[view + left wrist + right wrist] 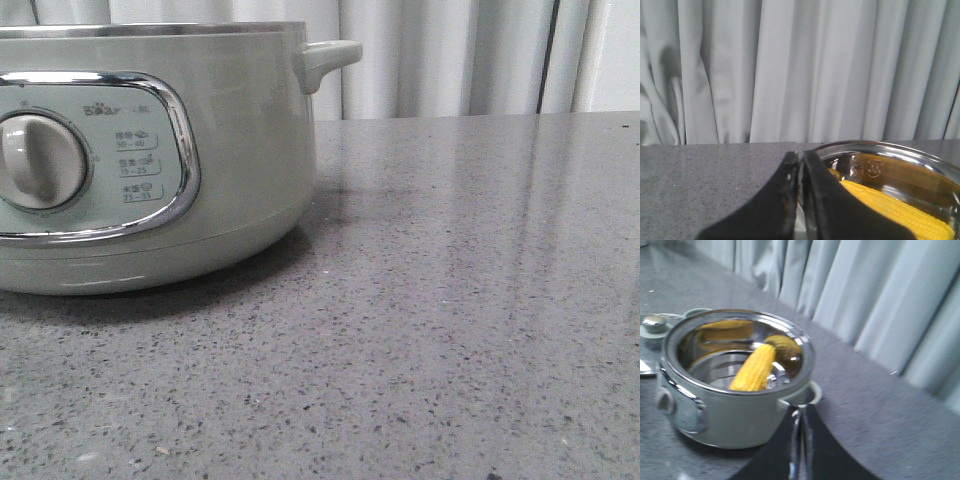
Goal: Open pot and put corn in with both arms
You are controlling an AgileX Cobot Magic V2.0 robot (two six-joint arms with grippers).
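Note:
The pale sage-green pot (230,150) stands on the grey table at the left of the front view, its dial and "Bear" panel facing me, with no lid on it. In the right wrist view the pot (730,415) is open and the yellow corn (754,368) leans inside against its steel wall. The corn also shows in the left wrist view (900,210), inside the pot's steel rim (890,149). My left gripper (801,160) is shut and empty beside that rim. My right gripper (802,412) is shut and empty, above the table beside the pot's side handle (807,392).
A lid with a round knob (654,324) lies on the table beyond the pot in the right wrist view. Pale curtains (450,55) hang behind the table's far edge. Grey speckled tabletop (450,320) stretches to the right of the pot.

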